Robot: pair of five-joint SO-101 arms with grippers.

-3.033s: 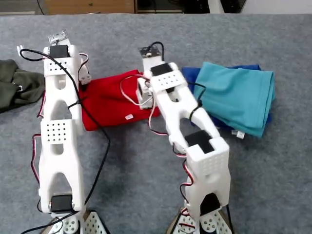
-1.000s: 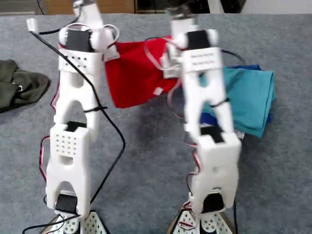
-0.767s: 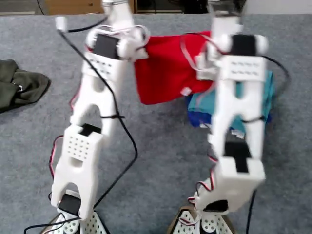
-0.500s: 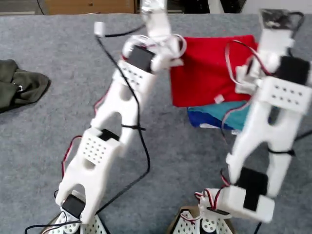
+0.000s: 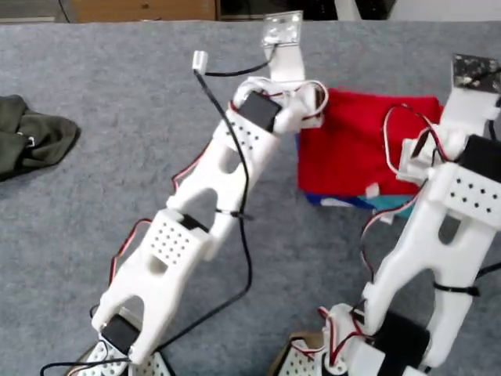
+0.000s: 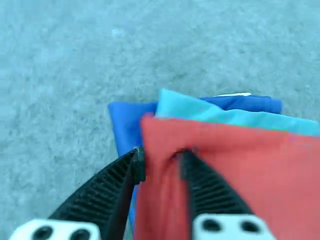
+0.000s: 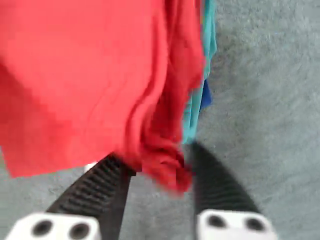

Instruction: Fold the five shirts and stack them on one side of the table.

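A folded red shirt lies over the teal shirt and the blue shirt at the table's right side. My left gripper is at the red shirt's left edge, and the left wrist view shows it opening at that edge of the red shirt, above the teal shirt and the blue shirt. My right gripper sits at the shirt's right part. In the right wrist view it is opening around a bunched fold of the red shirt.
A crumpled dark green shirt lies at the table's left edge. Grey carpet-like table surface stretches between it and the stack. The left arm slants across the middle towards the stack.
Both arms have swung right with the red shirt held between them, carrying it from mid-table over the teal and blue shirts and releasing it onto them.
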